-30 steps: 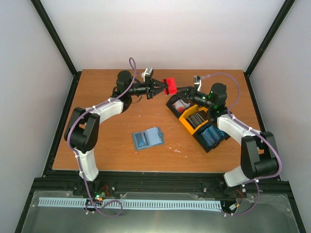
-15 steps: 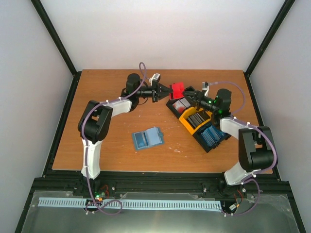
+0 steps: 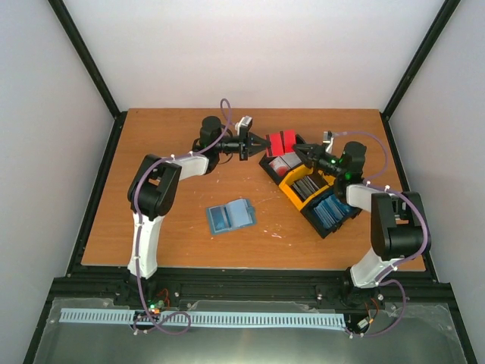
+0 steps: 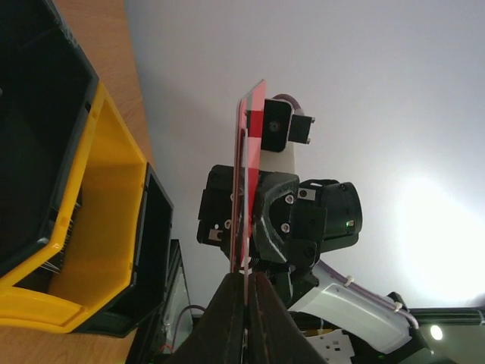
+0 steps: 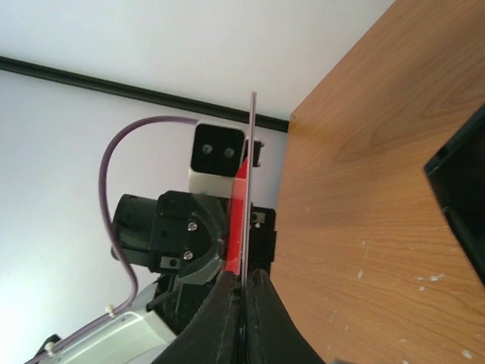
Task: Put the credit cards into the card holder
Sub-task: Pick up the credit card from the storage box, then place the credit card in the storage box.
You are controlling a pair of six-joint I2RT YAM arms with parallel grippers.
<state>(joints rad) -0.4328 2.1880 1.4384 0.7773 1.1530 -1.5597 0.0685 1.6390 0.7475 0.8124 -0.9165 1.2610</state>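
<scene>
Over brown tabletop [image 3: 182,243], left gripper [image 3: 263,142] and right gripper [image 3: 301,151] each clamp a separate thin red credit card [image 3: 280,142].

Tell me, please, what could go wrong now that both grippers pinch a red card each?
1. The left gripper and right gripper each clamp a separate thin card by an edge; uneven motion could bend one or pull it loose.
2. They hang near the tray, so a drop may land there.
3. The holder lies unheld and may slide during insertion.
</scene>
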